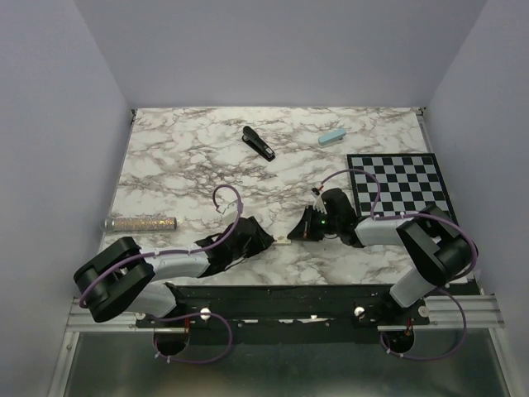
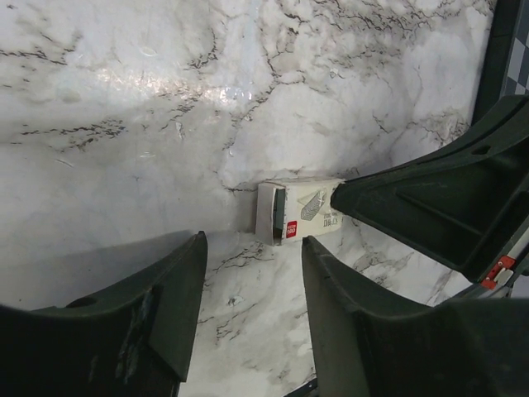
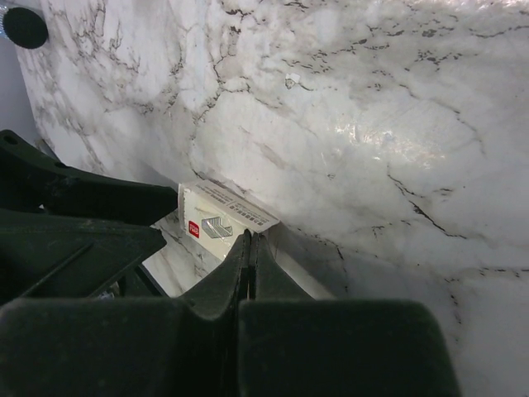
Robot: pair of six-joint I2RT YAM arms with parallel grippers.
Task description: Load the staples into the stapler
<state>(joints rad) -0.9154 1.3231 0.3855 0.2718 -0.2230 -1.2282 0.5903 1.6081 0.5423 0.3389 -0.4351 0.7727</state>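
A small white staple box (image 1: 283,242) lies flat on the marble table near the front, between my two grippers. Its dark open end (image 2: 278,213) faces my left gripper (image 2: 254,241), which stands open just short of it with nothing between its fingers. My right gripper (image 3: 251,237) is shut, its joined tips touching the box (image 3: 216,217) at the other end. The staples themselves do not show. The stapler (image 1: 258,143), slim and black, lies closed at the back middle of the table, far from both grippers.
A glittery tube (image 1: 140,223) lies at the left edge. A light-blue block (image 1: 331,136) sits at the back right. A black-and-white checkered mat (image 1: 401,182) covers the right side, close behind the right arm. The table's front edge is just in front of the grippers.
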